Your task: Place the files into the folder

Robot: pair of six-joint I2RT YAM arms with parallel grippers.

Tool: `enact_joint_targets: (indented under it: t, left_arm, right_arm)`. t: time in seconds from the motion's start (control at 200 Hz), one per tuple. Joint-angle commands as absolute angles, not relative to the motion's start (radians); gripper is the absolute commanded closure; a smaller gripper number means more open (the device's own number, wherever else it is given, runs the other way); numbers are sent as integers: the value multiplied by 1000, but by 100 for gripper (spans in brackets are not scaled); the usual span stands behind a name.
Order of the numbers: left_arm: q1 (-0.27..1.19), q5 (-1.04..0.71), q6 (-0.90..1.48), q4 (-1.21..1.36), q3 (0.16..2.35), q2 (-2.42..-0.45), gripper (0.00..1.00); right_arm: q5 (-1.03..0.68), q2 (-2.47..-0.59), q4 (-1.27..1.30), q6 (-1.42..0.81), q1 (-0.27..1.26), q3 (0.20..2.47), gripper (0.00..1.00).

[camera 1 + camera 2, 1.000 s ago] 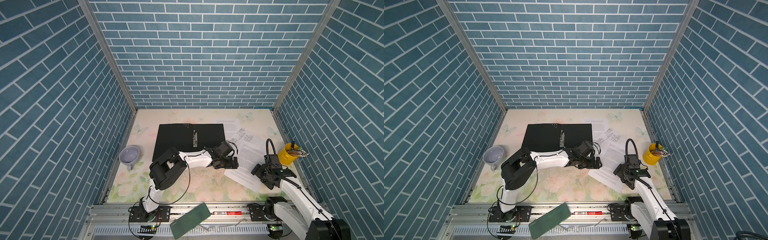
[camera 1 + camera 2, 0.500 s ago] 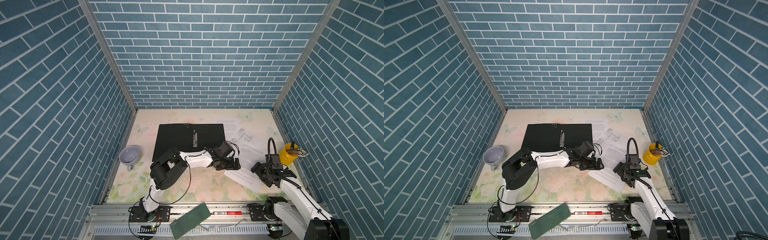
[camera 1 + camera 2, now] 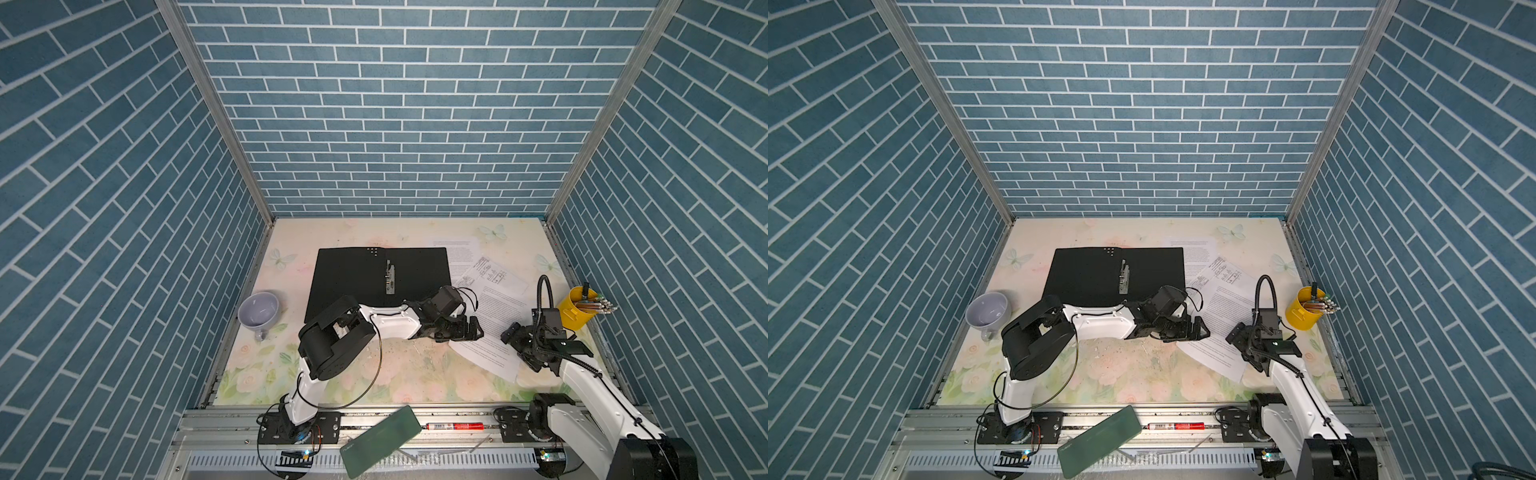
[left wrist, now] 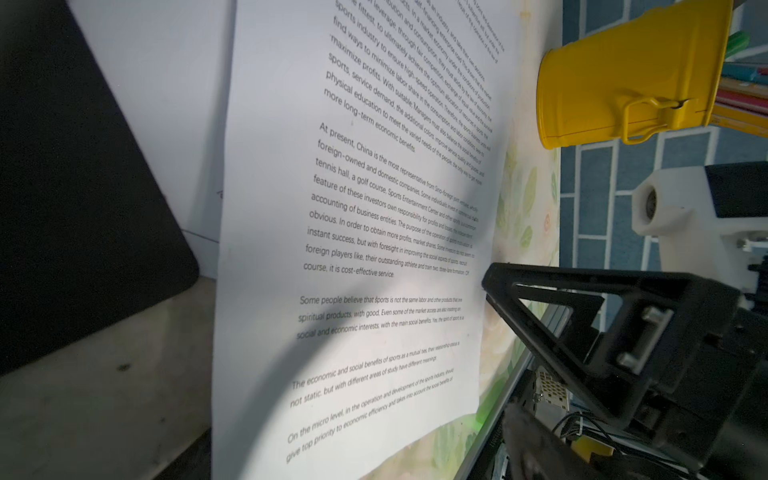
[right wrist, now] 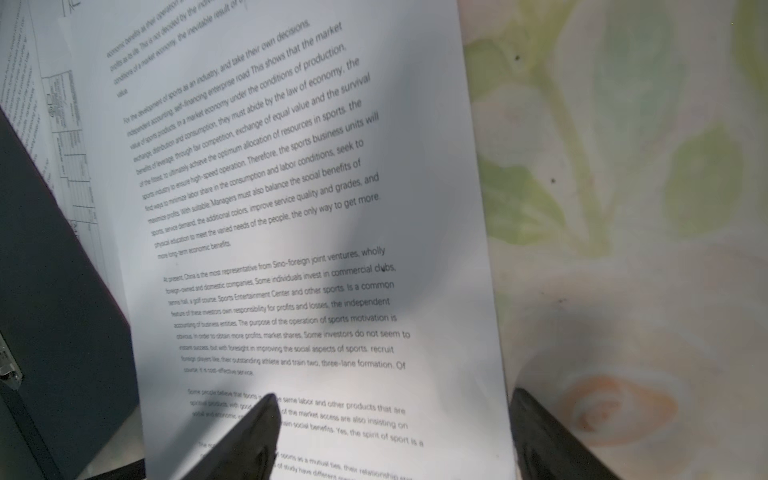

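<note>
Files [image 3: 492,307]: three white sheets, two of text, one of line drawings, fanned and overlapping on tabletop [image 3: 395,370], just right of open black folder [image 3: 353,278]. Long axes roughly front-to-back, near sheet skewed. Left jaws spread at its left edge; right jaws spread, straddling right edge. Yellow pencil cup [image 3: 575,311] near right; mug [image 3: 258,309] left of folder.

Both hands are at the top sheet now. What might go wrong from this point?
1. The left hand and right hand stand open at opposite edges of the top sheet; closing on flat paper may crumple it.
2. It overlaps the drawing sheet, which dragging may shift.
3. The yellow cup stands close by the right hand and might get knocked over.
</note>
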State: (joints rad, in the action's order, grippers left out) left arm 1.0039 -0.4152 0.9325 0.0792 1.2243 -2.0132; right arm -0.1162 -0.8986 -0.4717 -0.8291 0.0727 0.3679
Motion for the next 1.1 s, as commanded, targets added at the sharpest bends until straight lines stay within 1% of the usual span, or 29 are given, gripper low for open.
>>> enact_joint_targets:
  t: [0.0, 0.125, 0.175, 0.37, 0.505, 0.665, 0.735, 0.9, 1.095]
  left_arm:
    - [1003, -405, 949, 80, 1194, -1992, 5]
    - [1000, -399, 958, 115, 1184, -1983, 12]
    - [999, -399, 962, 125, 1185, -1986, 16]
    - [999, -398, 979, 173, 1182, -1991, 40]
    - [996, -389, 980, 183, 1180, -1986, 54]
    - [991, -376, 985, 213, 1168, -1976, 77]
    - [985, -374, 984, 223, 1161, -1970, 84]
    - [971, -360, 995, 274, 1131, -1936, 91]
    - [934, -340, 1000, 321, 1106, -1876, 91]
  right_arm:
    - [-143, -910, -519, -822, 68, 317, 15]
    - [-148, -903, -515, -821, 68, 314, 15]
    - [-150, -899, -513, -823, 69, 315, 14]
    - [-157, -891, -511, -822, 68, 319, 14]
    - [-163, -884, -510, -822, 67, 321, 14]
    - [-190, -881, -495, -821, 67, 331, 14]
    - [-198, -881, -488, -818, 66, 339, 14]
    - [-231, -886, -461, -806, 66, 366, 13]
    - [-292, -914, -414, -803, 66, 407, 12]
